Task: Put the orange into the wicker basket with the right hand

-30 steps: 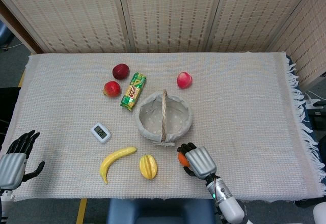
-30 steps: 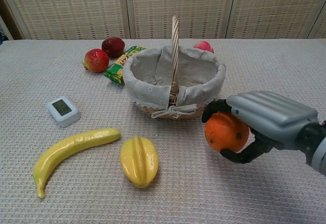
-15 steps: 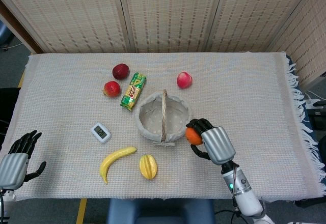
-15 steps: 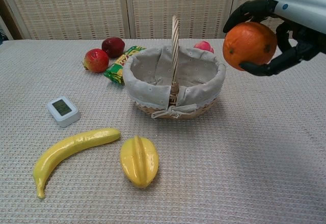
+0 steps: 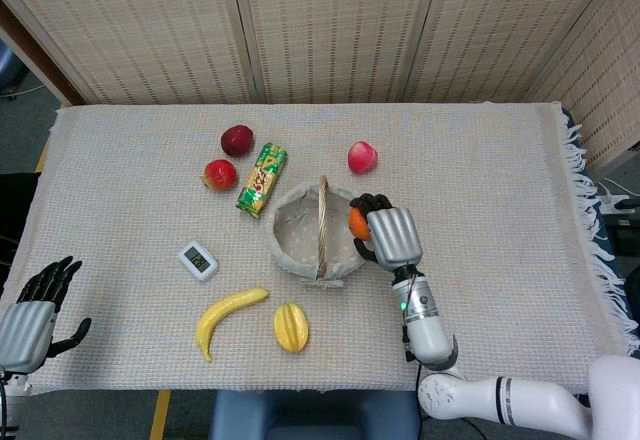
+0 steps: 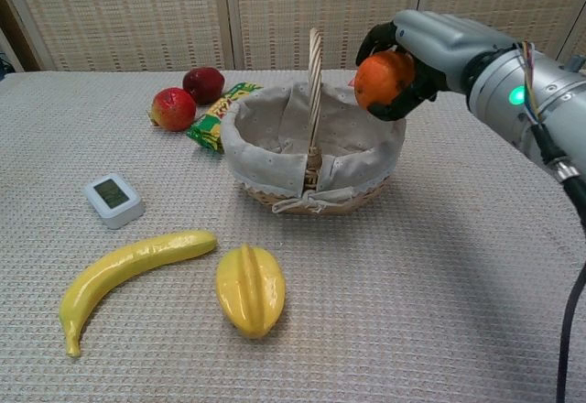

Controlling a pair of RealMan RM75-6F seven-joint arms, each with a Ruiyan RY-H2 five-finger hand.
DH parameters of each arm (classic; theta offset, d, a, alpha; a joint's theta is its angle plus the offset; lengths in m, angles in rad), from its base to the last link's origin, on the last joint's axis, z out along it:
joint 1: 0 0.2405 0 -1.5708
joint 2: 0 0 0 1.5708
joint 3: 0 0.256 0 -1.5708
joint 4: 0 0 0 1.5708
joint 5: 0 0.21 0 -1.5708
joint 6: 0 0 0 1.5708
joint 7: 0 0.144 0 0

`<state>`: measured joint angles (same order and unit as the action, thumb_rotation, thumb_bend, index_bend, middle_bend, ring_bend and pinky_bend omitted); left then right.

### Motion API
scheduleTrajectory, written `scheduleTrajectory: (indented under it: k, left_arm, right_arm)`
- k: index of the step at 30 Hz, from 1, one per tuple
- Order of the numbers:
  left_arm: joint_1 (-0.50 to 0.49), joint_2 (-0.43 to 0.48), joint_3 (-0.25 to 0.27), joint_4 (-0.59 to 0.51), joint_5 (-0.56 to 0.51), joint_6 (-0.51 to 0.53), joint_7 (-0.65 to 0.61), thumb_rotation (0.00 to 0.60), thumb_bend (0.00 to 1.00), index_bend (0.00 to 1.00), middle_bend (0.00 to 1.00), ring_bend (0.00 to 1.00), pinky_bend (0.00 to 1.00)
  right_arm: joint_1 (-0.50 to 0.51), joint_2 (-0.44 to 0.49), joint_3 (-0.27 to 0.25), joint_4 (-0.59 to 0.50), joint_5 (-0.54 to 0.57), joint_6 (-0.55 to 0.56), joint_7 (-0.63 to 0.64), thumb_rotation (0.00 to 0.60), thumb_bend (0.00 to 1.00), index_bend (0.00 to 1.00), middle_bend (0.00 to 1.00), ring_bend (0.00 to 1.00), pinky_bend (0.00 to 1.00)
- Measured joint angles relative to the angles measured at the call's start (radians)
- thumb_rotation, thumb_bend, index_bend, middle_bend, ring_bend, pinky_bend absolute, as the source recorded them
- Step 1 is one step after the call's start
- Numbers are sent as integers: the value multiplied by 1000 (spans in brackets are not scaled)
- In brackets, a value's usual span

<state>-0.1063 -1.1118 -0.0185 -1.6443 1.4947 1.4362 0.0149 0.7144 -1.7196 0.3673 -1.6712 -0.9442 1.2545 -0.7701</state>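
Change since the earlier frames: the right hand [image 6: 417,50] is carrying the orange [image 6: 384,80] from beside the basket [image 5: 292,222] up and in over its right rim; everything else is lying where it was.

Left to right, placed against the basket:
- Left hand [image 5: 28,315]: far left of the basket at the table's near edge, resting with fingers apart, holding nothing.
- Timer [image 5: 198,259]: lying left of the basket.
- Two apples [image 5: 220,174] and a snack pack [image 5: 261,177]: sitting behind and left of it.
- Banana [image 5: 228,319] and starfruit [image 5: 290,326]: lying in front of it.
- Basket: cloth-lined, upright handle [image 6: 314,78] crossing its middle, nothing showing inside.
- Peach [image 5: 362,156]: sitting behind it, to the right.
- Orange: hanging above the right half of the basket, right of the handle, clear of the lining.
- Right hand: wrapping the orange from above and the right, dark fingers [image 6: 376,38] curling round it.

Handling, as a judgement: the orange is looking firm, round and moderately weighty, with a pebbled skin giving fair grip. Being a ball, it is likely to roll; an encircling hold across its widest part suits it, and the soft lining should be cushioning a short drop.
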Motion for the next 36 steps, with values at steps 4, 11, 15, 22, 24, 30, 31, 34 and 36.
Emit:
scheduleTrajectory:
  k: [4,11,15,22,24,30,31,34,36]
  left_arm:
    - [0,1,0,-1,-1,-1,-2,600,333,0,0,0,106]
    - [1,4,1,0,-2,-2,-8,600,331,0,0,0,106]
    - [0,3,1,-1,0,-1,-3,600,331,0,0,0,106]
    - [0,2,0,-3,-4,-3,1,600,331,0,0,0,106]
    - [0,2,0,-3,-3,-2,0,600,331,0,0,0,106]
    - [0,1,1,-4,0,-2,4,600,332,0,0,0,106]
    - [0,1,2,-5,0,-2,4,600,332,0,0,0,106]
    - [0,1,2,-5,0,-2,5,600,331,0,0,0,106]
    - [0,1,2,-6,0,-2,6,600,331,0,0,0,106]
  right_arm:
    - [35,-79,4,67,-4,20,3,600,381,519,458,355,528]
    - [48,-99,-14,64,13,44,-20,600,196,506,35,0,207]
    - [45,-79,-12,32,34,52,-35,600,166,521,0,0,173]
    - [30,-37,-26,-6,37,65,-33,600,144,546,0,0,155]
    - [25,-26,-33,-11,39,65,-29,600,130,552,0,0,142]
    - [24,-17,-35,-13,56,64,-23,600,91,0,0,0,72]
    - [26,-19,-32,-11,59,65,-23,600,87,0,0,0,65]
    - [39,-34,-10,-2,77,66,-21,600,84,0,0,0,54]
    - [43,-39,-3,1,83,67,-21,600,83,0,0,0,52]
